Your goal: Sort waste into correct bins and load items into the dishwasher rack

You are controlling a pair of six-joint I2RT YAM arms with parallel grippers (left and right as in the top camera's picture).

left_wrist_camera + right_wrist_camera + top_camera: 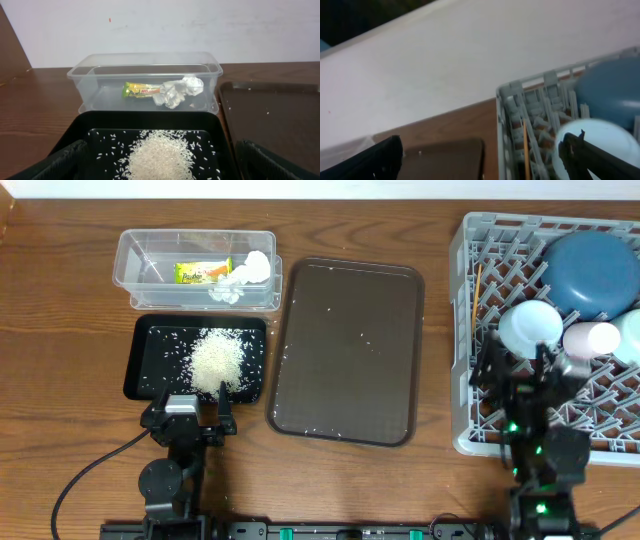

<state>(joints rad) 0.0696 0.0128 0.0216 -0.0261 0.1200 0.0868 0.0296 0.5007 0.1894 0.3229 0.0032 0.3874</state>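
The left end effector [190,402] points straight ahead from the left arm [165,480]. Its two fingers [55,164] are spread wide, one at each side of the wrist view, level with each other and with nothing clamped between them. The right end effector [517,375] is spread just as wide and also grips nothing, its dark fingers [370,160] blurred at the two lower corners of its own wrist view, while behind it the right arm [540,465] runs back toward the base, green lights glowing on its links.
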